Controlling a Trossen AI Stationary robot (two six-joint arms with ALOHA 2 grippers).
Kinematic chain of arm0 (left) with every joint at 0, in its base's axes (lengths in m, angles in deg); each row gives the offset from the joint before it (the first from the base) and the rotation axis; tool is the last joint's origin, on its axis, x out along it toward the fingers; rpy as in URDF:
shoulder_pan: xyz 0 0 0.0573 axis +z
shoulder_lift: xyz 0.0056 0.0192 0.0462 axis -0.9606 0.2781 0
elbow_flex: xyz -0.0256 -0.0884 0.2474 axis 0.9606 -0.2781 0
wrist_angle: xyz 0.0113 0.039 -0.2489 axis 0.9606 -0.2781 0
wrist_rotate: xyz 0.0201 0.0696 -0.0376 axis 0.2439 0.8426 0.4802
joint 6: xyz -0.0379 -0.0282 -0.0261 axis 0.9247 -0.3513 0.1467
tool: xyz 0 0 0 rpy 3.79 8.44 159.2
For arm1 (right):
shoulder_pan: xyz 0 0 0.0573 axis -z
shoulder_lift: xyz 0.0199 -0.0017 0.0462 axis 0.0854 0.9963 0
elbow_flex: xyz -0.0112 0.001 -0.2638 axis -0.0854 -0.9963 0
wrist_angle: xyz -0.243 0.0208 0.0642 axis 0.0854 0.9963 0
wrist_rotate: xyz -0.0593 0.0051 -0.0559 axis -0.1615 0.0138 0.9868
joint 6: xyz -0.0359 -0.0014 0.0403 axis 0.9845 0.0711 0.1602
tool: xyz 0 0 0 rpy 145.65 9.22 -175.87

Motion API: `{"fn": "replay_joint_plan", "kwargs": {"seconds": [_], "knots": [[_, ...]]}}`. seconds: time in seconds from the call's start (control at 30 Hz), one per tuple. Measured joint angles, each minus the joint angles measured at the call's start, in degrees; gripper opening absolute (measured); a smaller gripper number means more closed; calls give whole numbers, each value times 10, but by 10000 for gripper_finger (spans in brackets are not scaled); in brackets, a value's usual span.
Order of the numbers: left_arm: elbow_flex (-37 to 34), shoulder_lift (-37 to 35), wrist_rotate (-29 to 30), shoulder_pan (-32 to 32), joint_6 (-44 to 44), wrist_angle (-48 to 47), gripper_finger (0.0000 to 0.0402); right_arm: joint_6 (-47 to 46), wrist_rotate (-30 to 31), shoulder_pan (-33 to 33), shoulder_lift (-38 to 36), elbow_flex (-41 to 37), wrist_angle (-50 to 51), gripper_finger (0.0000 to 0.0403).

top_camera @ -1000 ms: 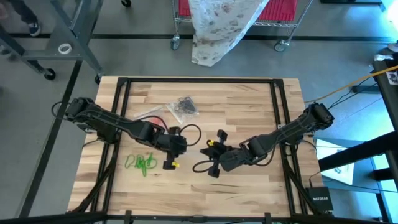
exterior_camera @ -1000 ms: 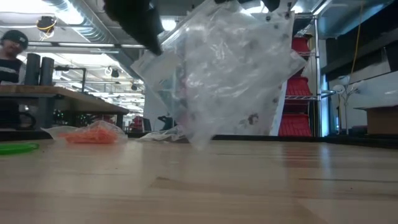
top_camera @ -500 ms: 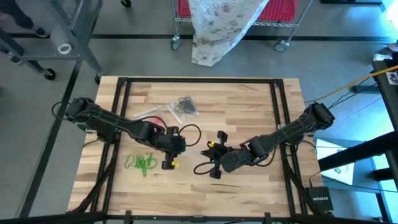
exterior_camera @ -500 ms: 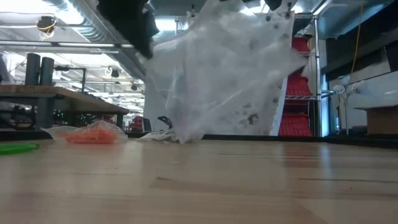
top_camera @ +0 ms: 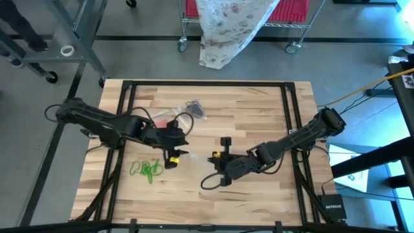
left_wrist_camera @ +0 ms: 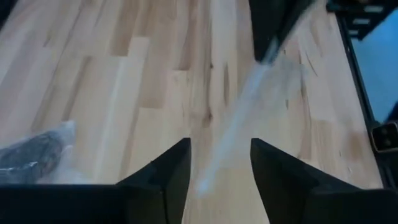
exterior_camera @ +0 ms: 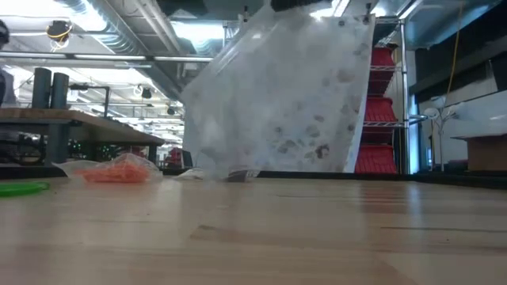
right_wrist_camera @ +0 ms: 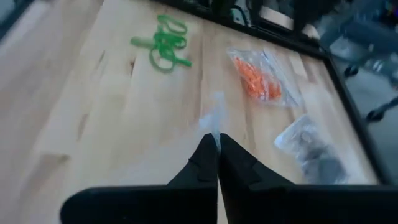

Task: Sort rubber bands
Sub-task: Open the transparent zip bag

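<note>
High view: my right gripper (top_camera: 217, 155) sits mid-table, pinched tight on a clear plastic bag (exterior_camera: 285, 95). My left gripper (top_camera: 176, 154), fingers spread and empty, hangs beside the green rubber bands (top_camera: 146, 169) on the wood. Orange bands (right_wrist_camera: 258, 79) and black bands (right_wrist_camera: 314, 149) lie bagged farther back. One small box (top_camera: 334, 208) reads NETGEAR.

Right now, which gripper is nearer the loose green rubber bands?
Left. The left gripper sits just beside the green rubber bands, slightly past them toward the table's middle. The right gripper is farther off, beyond the left one.
</note>
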Motion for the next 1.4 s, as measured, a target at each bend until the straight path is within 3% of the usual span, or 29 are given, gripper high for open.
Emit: {"fn": "replay_joint_plan", "kwargs": {"seconds": [0.17,0.43,0.7,0.97,1.4], "knots": [[-49,-16,5,-1,0,53,162,102,3,7,31,0,-29,0],[-140,-4,-9,-9,-1,162,153,120,-3,10,56,0,-68,0],[-151,-4,-10,-10,-30,200,153,117,-46,-5,56,0,-92,0],[-170,-4,-19,-22,-35,231,153,177,-41,-4,56,-1,-89,0],[-225,-4,-14,-37,-46,323,152,180,-41,-4,56,-1,-89,0]]}}
